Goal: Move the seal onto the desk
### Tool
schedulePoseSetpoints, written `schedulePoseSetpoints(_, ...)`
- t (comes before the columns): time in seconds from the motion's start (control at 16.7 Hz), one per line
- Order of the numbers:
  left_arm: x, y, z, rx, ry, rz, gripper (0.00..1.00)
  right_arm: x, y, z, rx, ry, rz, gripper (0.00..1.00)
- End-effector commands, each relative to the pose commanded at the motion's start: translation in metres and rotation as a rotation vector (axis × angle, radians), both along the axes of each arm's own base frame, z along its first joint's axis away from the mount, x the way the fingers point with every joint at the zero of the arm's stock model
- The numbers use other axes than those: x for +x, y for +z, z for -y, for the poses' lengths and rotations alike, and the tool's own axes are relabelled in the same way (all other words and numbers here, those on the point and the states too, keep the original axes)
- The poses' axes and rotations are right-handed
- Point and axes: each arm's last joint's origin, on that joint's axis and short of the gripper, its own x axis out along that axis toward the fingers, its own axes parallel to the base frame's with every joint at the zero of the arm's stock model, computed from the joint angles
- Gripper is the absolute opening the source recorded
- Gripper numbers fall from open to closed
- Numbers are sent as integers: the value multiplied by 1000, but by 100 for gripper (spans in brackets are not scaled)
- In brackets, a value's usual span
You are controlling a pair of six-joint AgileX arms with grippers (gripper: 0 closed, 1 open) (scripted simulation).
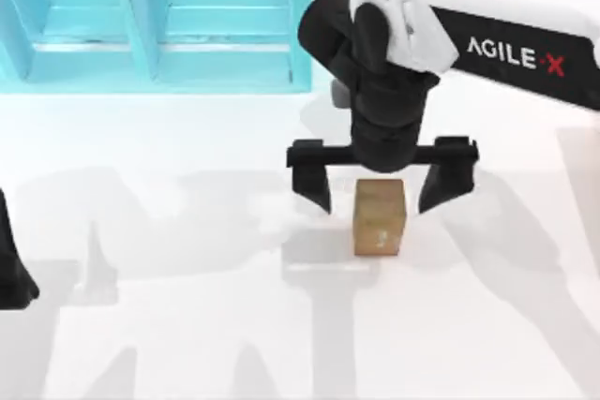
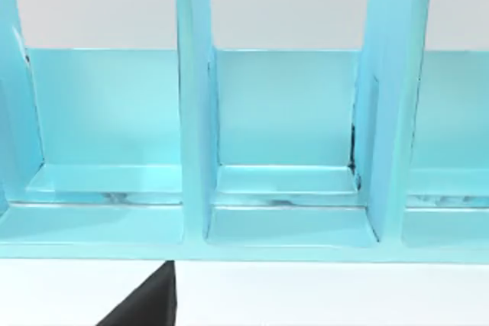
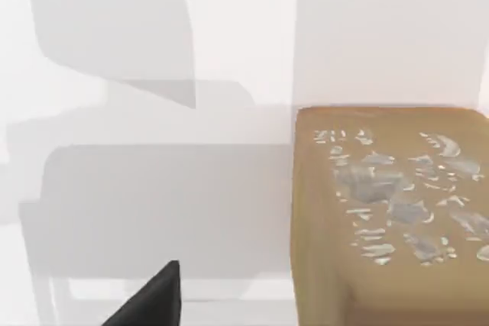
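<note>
My right gripper point(image 1: 382, 186) hangs wide open with nothing held; the seal point(image 1: 380, 217) stands on the desk point(image 1: 187, 325), between and just below the fingertips. I'd lift straight up, so neither finger knocks it. It's a tan wooden block with pale flecks. Beyond stands a glossy turquoise shelf point(image 1: 159, 16); my left arm point(image 1: 11, 269) sits parked far off.

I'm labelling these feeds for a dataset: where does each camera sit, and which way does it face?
Top view: above the table, looking down at the desk, seal, shelf, open right claw.
Left wrist view: on the left arm, facing the shelf; a dark claw tip shows.
Right wrist view: on the right arm, facing the seal.
Top and right wrist share the seal.
</note>
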Motion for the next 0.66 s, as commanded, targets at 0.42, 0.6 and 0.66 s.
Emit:
schedulePoseSetpoints(0.42,0,0,0,0,0,0,100,0,103,2,3,-6,4,100)
schedulePoseSetpoints(0.6,0,0,0,0,0,0,100,-4,124,7,5,-10,8,100)
schedulePoseSetpoints(0.66,0,0,0,0,0,0,100,-4,126,7,6,-10,8,100)
